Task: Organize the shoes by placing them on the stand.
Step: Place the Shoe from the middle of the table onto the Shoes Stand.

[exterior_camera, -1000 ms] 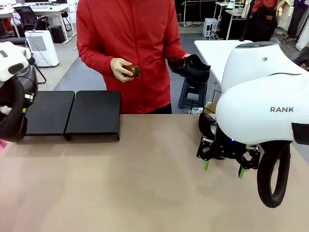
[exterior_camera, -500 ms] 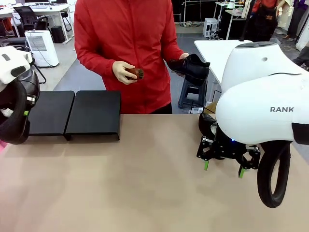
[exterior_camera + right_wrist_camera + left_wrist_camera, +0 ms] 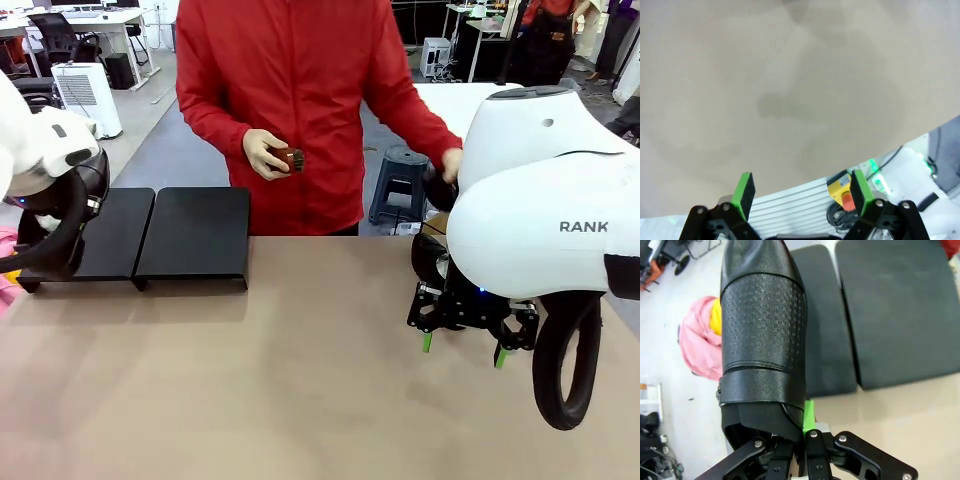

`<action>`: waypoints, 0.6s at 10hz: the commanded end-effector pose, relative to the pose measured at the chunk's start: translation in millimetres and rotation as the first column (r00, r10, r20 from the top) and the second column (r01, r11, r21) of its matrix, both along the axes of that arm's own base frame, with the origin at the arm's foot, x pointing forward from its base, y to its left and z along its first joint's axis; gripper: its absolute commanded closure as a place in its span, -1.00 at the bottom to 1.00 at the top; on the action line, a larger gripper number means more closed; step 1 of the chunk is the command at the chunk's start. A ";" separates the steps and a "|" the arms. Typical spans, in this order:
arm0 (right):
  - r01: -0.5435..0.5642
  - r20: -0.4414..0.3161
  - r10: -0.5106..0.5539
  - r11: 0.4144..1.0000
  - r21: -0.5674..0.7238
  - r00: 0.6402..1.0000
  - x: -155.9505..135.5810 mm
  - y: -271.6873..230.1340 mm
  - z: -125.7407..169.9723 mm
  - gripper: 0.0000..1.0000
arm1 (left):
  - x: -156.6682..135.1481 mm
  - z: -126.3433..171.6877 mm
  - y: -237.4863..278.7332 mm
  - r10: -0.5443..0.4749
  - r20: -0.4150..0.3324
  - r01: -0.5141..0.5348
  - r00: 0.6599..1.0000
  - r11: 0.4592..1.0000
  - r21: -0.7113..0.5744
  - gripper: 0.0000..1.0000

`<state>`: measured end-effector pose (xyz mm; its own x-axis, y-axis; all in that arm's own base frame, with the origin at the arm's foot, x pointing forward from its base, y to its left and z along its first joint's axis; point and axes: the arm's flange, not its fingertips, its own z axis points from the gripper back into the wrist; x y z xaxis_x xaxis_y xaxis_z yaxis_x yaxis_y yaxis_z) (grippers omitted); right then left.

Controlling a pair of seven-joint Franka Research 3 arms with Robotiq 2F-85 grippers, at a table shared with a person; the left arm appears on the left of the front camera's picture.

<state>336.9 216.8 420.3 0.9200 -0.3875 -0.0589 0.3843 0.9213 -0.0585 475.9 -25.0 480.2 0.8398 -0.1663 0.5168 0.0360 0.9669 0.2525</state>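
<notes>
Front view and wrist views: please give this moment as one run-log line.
left gripper: jaws shut on shoe, near stand | right gripper: jaws open, empty, over table | person: brush in hand

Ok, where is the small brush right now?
Front view, left of centre: the brown brush is in the person's hand, before the red jacket, above the right panel of the stand.

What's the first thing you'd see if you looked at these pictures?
The person's bright red jacket across the table, with a little brush in one hand. Then the big white arm with the right claw open above the table. Up close, the left claw pinches a black shoe by the stand.
</notes>
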 end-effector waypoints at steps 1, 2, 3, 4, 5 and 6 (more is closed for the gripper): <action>-0.011 0.001 0.011 1.000 0.004 1.000 0.8 -0.7 1.3 -1.00 | 34.4 2.2 12.6 0.013 0.026 -0.016 1.000 0.995 0.094 1.00; -0.011 0.001 0.011 1.000 0.004 1.000 0.8 -0.7 1.3 -1.00 | 43.1 -2.7 20.3 0.018 0.016 -0.020 1.000 0.996 0.092 1.00; -0.011 0.001 0.011 1.000 0.004 1.000 0.8 -0.7 1.3 -1.00 | 51.2 -4.3 25.0 -0.005 0.015 0.004 1.000 0.997 0.079 1.00; -0.011 0.001 0.011 1.000 0.004 1.000 0.8 -0.7 1.3 -1.00 | 59.5 -6.9 30.0 -0.007 0.029 0.005 1.000 0.996 0.086 1.00; -0.011 0.001 0.011 1.000 0.004 1.000 0.8 -0.7 1.3 -1.00 | 66.4 -16.0 36.9 0.009 0.015 -0.011 1.000 0.997 0.081 1.00; -0.011 0.001 0.011 1.000 0.004 1.000 0.8 -0.7 1.3 -1.00 | 71.8 -24.2 41.8 0.013 0.006 -0.013 1.000 0.997 0.070 1.00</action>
<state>336.9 216.8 420.2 0.9200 -0.3875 -0.0589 0.3843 0.9213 -0.0586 539.9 15.7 458.9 0.8527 -0.1999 0.4826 0.0440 0.9481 0.3150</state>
